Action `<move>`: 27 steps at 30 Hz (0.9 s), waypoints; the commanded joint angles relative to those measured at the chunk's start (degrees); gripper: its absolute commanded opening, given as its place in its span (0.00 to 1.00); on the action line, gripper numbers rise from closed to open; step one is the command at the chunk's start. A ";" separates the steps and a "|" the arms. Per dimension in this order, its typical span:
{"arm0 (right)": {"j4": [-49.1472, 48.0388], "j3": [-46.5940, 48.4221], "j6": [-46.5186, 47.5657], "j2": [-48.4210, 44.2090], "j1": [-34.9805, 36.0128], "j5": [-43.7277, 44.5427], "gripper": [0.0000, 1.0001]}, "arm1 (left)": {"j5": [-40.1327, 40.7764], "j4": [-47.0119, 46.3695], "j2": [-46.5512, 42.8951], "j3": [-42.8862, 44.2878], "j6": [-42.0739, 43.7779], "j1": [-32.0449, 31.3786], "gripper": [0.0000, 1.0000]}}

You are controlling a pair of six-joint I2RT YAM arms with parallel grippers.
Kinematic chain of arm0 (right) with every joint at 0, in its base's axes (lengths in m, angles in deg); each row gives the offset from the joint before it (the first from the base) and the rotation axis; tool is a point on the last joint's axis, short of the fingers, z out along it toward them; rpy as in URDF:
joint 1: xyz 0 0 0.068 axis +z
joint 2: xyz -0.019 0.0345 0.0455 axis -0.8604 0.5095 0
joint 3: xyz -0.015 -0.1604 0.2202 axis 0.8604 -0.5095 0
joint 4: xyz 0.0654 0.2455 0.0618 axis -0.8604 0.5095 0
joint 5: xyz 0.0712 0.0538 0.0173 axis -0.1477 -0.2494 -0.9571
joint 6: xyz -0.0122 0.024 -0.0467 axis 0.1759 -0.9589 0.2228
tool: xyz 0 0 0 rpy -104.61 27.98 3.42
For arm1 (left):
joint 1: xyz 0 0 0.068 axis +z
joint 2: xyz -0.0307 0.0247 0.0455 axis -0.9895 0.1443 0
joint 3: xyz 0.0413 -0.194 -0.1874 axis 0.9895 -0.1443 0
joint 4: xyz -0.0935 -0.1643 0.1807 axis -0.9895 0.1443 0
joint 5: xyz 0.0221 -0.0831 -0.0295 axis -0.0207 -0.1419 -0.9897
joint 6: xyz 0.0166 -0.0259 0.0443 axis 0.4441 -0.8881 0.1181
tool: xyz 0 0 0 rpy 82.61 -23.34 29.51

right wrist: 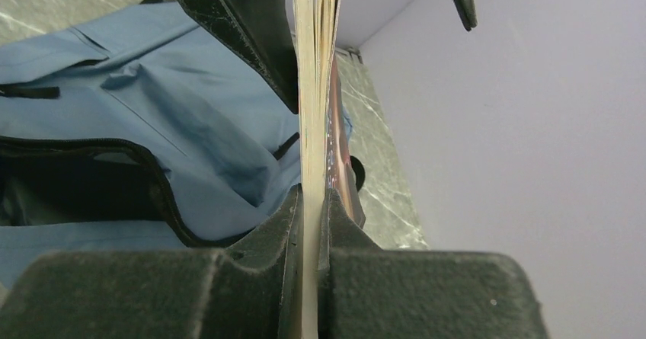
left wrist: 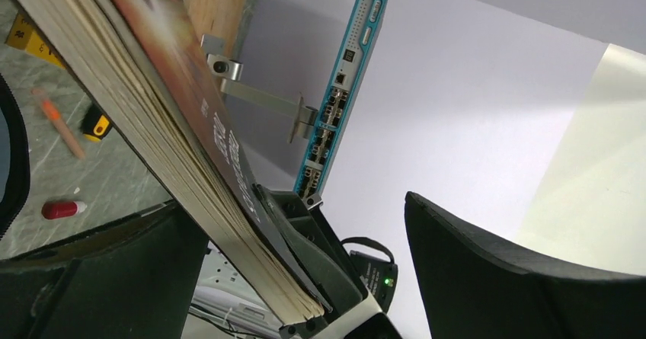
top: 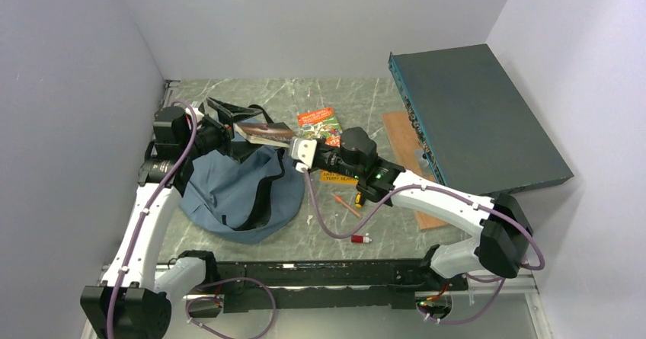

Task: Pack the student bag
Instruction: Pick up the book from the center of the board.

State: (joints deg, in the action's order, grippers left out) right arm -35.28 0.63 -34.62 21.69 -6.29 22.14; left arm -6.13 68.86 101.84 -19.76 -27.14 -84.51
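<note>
- The right gripper (right wrist: pixel 311 202) is clamped tight on one narrow edge of a paperback book (right wrist: pixel 316 87). The rest of the book juts out unsupported. With so slim a hold, the book could pivot or slide out.
- The reddish cover appears to bow away beside one finger. I cannot tell whether it lies inside the pinch, and if it does not, it could flap open or tear.
- The left gripper (top: pixel 227 126) is spread wide and grasps nothing. One jaw stands on each side of the book's far end, and neither visibly touches it. This looks like a hand-over. If the right gripper let go before the left one had bitten, the book would likely fall.
- The two grippers are close along the same book, so a careless closing or twist could knock them together or bend the pages.
- The student bag (right wrist: pixel 175 103) lies slumped on the table (top: pixel 381 225), directly beneath the book. It lies below and between the two grippers and spreads from them toward the arm bases.
- Its unzipped mouth (right wrist: pixel 68 187) gapes below the right gripper, off to one side of the book, not under it. The fabric is soft, so the rim could fold in and snag the book's corner on the way in.
</note>
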 commanded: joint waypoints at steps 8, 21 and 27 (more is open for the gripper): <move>-5.74 2.27 13.02 -0.49 6.15 13.72 0.00 | -1.00 -10.45 1.36 -3.94 2.86 0.17 0.57; -11.25 -4.29 -6.90 -0.51 7.44 25.90 0.71 | 7.81 -15.81 -2.41 -2.50 30.84 1.11 0.00; -5.24 -2.59 -34.72 -3.11 7.45 21.57 0.87 | 6.87 -21.20 -5.31 1.51 42.76 1.24 0.00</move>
State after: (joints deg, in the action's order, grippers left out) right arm -41.00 -3.87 -47.05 21.89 1.03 46.73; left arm 1.85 60.05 99.45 -23.36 4.61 -83.33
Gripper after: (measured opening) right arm 0.835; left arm 0.115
